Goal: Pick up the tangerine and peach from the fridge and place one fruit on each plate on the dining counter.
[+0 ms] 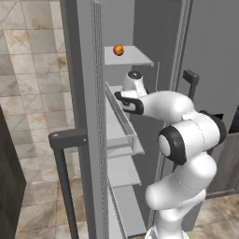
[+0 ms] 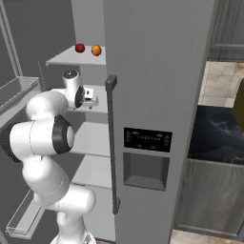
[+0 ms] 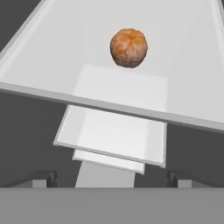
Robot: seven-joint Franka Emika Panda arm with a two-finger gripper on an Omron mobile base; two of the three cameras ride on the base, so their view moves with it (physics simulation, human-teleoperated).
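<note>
No fruit is yet held: the tangerine (image 3: 128, 47) is seen resting on the upper shelf (image 1: 135, 57) of the open fridge (image 2: 157, 71), the end effector (image 3: 113, 177) is spread empty in front of it, and every pick and placement is judged outstanding.

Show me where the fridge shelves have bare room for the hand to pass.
The shelf under the tangerine is bare all around it. The shelves below look bare too. The top shelf is busier, where a dark red fruit sits beside the tangerine.

Orange tangerine (image 3: 128, 47), on upper fridge shelf (image 3: 52, 48)
</note>
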